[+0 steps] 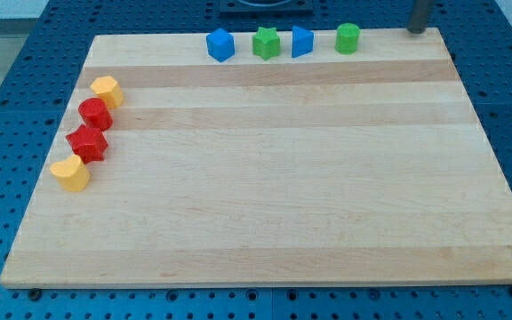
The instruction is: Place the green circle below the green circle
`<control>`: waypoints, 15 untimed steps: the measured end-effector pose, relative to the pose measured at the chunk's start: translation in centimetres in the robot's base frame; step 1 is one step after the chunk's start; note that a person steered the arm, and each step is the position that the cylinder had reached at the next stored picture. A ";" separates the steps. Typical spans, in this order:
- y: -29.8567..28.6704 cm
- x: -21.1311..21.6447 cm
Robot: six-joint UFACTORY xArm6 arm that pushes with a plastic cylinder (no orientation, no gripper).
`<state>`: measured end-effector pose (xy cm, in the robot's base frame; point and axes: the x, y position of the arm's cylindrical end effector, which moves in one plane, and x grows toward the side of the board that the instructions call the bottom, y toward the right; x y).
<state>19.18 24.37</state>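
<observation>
A green circle block stands near the top edge of the wooden board, right of centre. My tip is at the view's top right, at the board's top edge, to the right of the green circle and apart from it. A green star block stands left of the circle, between a blue cube-like block and a blue triangular block. All four form a row along the top.
At the board's left edge stands a slanted column: a yellow block, a red round block, a red star-like block and a yellow heart-like block. A blue pegboard surrounds the board.
</observation>
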 end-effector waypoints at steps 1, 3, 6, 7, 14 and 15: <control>-2.4 0.0; -8.2 0.9; -16.4 6.6; -18.2 6.6; -28.8 20.2; -27.5 18.1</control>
<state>37.26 -3.09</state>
